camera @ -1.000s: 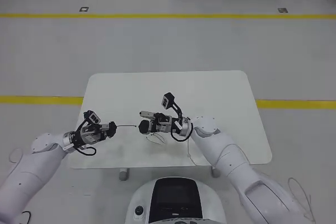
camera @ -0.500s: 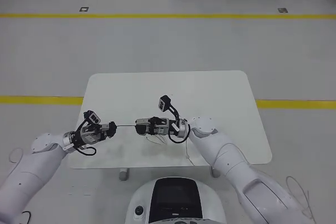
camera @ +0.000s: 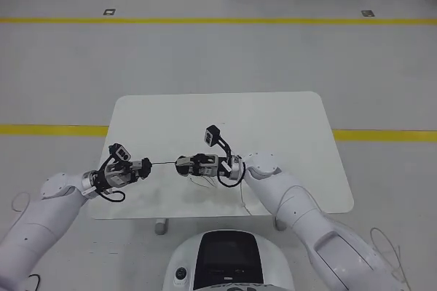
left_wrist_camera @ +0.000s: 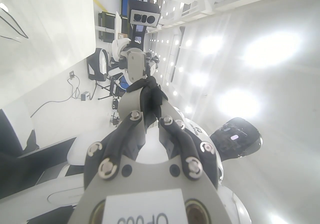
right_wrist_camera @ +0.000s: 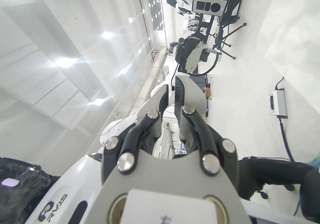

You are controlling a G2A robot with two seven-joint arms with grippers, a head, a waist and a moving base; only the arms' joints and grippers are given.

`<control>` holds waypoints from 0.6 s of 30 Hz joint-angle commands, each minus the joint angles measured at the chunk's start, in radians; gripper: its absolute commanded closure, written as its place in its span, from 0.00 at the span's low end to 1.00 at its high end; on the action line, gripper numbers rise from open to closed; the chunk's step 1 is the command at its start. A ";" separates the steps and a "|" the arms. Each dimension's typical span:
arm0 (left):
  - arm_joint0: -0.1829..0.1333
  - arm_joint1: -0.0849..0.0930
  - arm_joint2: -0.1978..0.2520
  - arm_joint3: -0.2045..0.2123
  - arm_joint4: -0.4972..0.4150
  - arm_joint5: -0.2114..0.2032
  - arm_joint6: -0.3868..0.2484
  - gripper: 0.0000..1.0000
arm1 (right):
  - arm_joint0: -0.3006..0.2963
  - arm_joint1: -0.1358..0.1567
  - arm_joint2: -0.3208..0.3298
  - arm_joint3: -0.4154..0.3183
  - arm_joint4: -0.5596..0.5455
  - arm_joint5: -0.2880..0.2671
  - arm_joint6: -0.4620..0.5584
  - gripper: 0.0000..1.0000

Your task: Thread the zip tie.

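The left gripper (camera: 146, 166) pinches the zip tie (camera: 162, 164) level to aim it at the right gripper (camera: 180, 164). Those fingers (right_wrist_camera: 192, 95) sit narrow, contents unclear.

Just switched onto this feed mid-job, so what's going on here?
The left gripper is shut on one end of the thin black zip tie, holding it over the white table. The tie runs straight across to the tip of the right gripper, which faces it. Whether the end has gone through anything there is too small to tell.
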 commanded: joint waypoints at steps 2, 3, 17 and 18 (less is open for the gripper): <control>0.000 0.000 0.000 0.000 0.000 0.000 0.000 1.00 | 0.002 -0.001 -0.001 0.003 0.002 -0.002 0.000 0.95; 0.000 0.000 0.000 0.000 0.000 0.000 0.000 1.00 | 0.002 -0.001 -0.001 0.004 0.003 -0.003 -0.001 0.95; 0.000 0.000 0.000 0.000 0.000 0.000 0.000 1.00 | 0.007 -0.004 -0.005 0.015 0.010 -0.010 -0.002 0.92; 0.000 0.000 0.000 0.000 0.000 0.000 0.000 1.00 | 0.008 -0.005 -0.006 0.015 0.010 -0.010 -0.003 0.92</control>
